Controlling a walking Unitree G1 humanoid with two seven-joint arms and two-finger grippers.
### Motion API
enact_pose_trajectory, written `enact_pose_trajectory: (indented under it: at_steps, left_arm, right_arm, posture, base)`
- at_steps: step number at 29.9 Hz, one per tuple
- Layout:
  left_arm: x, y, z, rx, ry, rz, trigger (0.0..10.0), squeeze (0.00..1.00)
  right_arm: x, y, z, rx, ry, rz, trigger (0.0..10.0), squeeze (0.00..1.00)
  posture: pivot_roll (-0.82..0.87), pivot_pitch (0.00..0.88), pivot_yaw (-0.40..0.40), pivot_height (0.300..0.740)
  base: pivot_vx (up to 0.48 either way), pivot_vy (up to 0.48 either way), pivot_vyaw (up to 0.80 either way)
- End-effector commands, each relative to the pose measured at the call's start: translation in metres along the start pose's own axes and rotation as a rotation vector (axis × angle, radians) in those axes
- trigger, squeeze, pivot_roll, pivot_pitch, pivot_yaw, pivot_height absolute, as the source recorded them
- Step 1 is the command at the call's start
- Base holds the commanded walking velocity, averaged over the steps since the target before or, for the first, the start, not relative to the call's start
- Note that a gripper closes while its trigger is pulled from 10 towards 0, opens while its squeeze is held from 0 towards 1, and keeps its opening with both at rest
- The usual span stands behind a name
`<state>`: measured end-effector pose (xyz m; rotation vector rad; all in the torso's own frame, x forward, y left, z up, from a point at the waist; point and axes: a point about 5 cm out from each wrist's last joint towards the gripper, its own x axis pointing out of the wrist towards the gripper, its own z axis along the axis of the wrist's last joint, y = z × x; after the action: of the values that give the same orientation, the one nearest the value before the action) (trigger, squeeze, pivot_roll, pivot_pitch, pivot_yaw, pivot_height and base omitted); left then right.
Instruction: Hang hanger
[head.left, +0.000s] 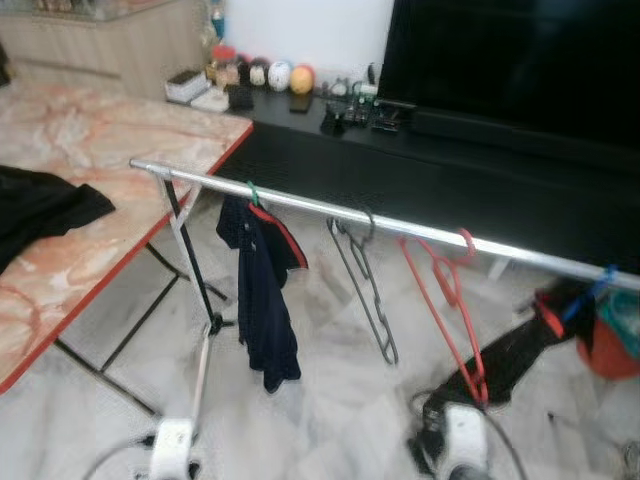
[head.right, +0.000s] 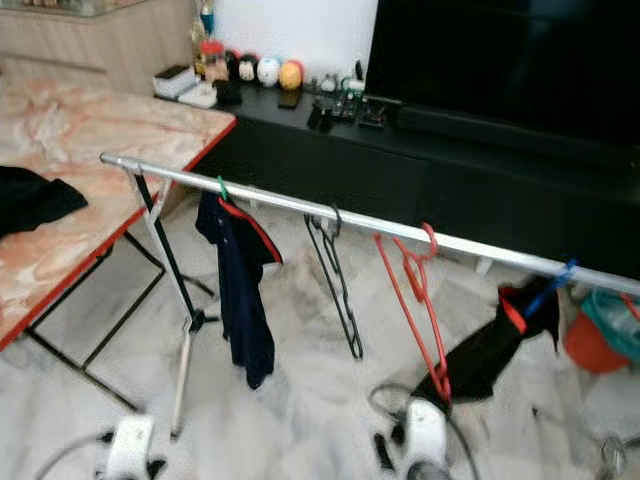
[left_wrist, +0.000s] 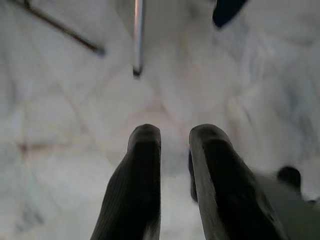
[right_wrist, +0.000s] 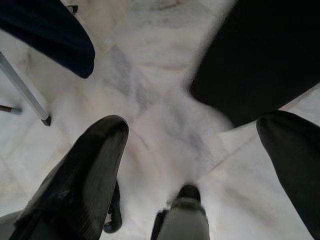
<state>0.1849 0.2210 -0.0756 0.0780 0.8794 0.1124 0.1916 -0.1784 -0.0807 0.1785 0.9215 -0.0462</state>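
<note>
A silver rail (head.left: 400, 222) of a clothes rack runs slantwise across the scene, its long axis going from the robot's upper left, beside the marble-topped bench (head.left: 90, 180), down toward the lower right. Four hangers hook over it. Farthest left is a green-hooked hanger carrying a dark navy shirt (head.left: 262, 290) that droops straight down. Next comes a bare grey wire hanger (head.left: 362, 285), then a bare red hanger (head.left: 447, 300); both hang with the hook up on the rail and the long body pointing down toward the floor, turned nearly edge-on so they look narrow. Nearest the rail's right end a blue-hooked hanger (head.left: 596, 288) holds a black garment with red trim (head.left: 520, 345). The left pincer (left_wrist: 172, 150) hangs low over the pale marble floor (left_wrist: 225, 85), its two black fingers close together with a thin slit of floor between them, holding nothing; the foot of the rack's metal leg (left_wrist: 138, 40) lies ahead of it. The right pincer (right_wrist: 200, 150) also points at the floor with its fingers spread wide and empty; the black garment's hem lies just ahead of it, and the navy shirt's hem hangs off to the other side, beyond its fingertips. A black cloth (head.left: 40, 205) lies on the bench, well away from both pincers.
</note>
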Motion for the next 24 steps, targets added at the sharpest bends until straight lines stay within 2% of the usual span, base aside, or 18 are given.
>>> enact_pose_trajectory:
  at_steps: [1,12,15,17,19,22,24]
  left_arm:
    - [0.000,-0.006,0.001,-0.003,-0.009,-0.008,10.0,0.00]
    - [0.000,-0.009,-0.002,-0.014,0.000,-0.012,10.0,0.00]
    - [0.000,-0.008,-0.003,-0.017,-0.003,-0.011,10.0,0.00]
    - [-0.001,-0.007,-0.003,-0.020,-0.008,-0.006,10.0,0.00]
    - [-0.001,-0.004,-0.003,-0.022,-0.010,0.000,10.0,0.00]
    - [-0.001,-0.002,-0.004,-0.024,-0.011,0.009,10.0,0.00]
    - [-0.001,-0.002,-0.004,-0.023,-0.012,0.011,10.0,0.00]
  right_arm:
    - [-0.003,-0.011,-0.004,-0.002,0.016,-0.030,10.0,0.00]
    - [-0.002,-0.011,-0.002,-0.006,0.017,-0.027,10.0,0.00]
    - [-0.002,-0.013,-0.004,-0.031,0.029,-0.041,10.0,0.00]
    - [-0.003,-0.015,-0.005,-0.068,0.046,-0.060,10.0,0.00]
    - [-0.005,-0.024,-0.009,-0.125,0.088,-0.137,10.0,0.00]
    - [-0.007,-0.034,-0.012,-0.124,0.120,-0.206,10.0,0.00]
    - [-0.007,-0.033,-0.013,-0.126,0.131,-0.200,10.0,0.00]
  posture:
    - [0.06,0.000,-0.038,0.740]
    - [0.05,0.000,-0.039,0.740]
    - [0.05,0.000,-0.039,0.740]
    - [0.05,0.000,-0.039,0.740]
    - [0.06,0.000,-0.039,0.740]
    - [0.06,0.000,-0.039,0.740]
    - [0.05,0.000,-0.039,0.740]
  base:
    - [0.000,0.000,0.00]
    - [0.000,0.000,0.00]
    - [0.000,0.000,0.00]
    - [0.000,0.000,0.00]
    - [0.000,0.000,0.00]
    - [0.000,0.000,0.00]
    - [0.000,0.000,0.00]
